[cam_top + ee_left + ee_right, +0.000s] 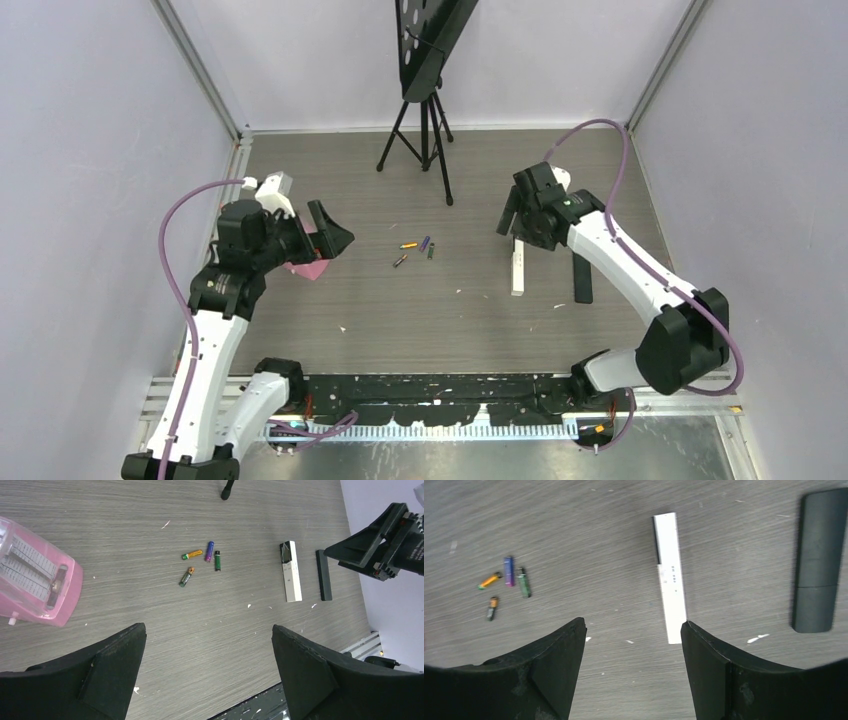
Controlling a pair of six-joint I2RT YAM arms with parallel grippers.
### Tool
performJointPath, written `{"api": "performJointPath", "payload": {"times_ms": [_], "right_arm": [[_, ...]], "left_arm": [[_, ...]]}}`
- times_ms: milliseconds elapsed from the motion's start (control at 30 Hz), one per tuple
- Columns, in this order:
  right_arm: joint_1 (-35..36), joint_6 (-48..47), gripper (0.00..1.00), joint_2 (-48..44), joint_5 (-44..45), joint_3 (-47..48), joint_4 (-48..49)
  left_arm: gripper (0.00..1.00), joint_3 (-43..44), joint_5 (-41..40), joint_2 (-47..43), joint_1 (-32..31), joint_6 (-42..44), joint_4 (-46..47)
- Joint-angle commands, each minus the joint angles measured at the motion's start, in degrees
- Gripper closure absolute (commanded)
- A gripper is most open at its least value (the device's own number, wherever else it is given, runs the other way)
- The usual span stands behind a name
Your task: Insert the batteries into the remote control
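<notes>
We see the black left gripper (208, 627) and black right gripper (634, 622) both spread wide, holding nothing, hovering over the grey wood-grain table (125, 555), where four tiny coloured cylindrical batteries (209, 551) lie clustered together, well left of the slim white rectangular remote control (670, 580).

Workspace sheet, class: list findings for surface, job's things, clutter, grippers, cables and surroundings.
Surface: grey wood-grain table, white specks scattered.
Job's things: four batteries clustered mid-table; white remote and black bar to their right.
Clutter: pink device at left; black tripod stand at the back.
Grippers: left gripper open, empty; right gripper open, empty.
Cables: purple cables, one per arm.
Surroundings: pale walls on three sides.
</notes>
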Motion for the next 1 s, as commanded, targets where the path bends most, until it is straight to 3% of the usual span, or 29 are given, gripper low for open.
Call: {"api": "performJointPath", "payload": {"times_ms": [0, 367, 633, 767, 967], "right_arm": [[0.8, 0.6, 0.25, 1.5, 8.2, 1.3, -3.6], [1.7, 0.4, 0.38, 8.8, 5.1, -6.3, 2.3], [1.7, 0.4, 0.40, 14.0, 4.3, -8.5, 5.9], [1.6, 0.0, 0.45, 14.8, 2.7, -10.5, 9.5], [1.6, 0.1, 0.52, 15.6, 3.3, -12.8, 11.8]], "left_arm": [[0.00, 0.7, 0.9, -0.3, -0.3, 1.6, 3.1], [0.00, -0.5, 4.2, 3.2, -0.3, -1.7, 4.6], [0.00, -1.4, 4.3, 3.5, -0.3, -1.6, 5.9], [0.00, -1.7, 4.7, 3.8, -0.3, -3.0, 6.6], [0.00, -2.1, 10.0, 5.0, -0.3, -5.2, 8.3]]}}
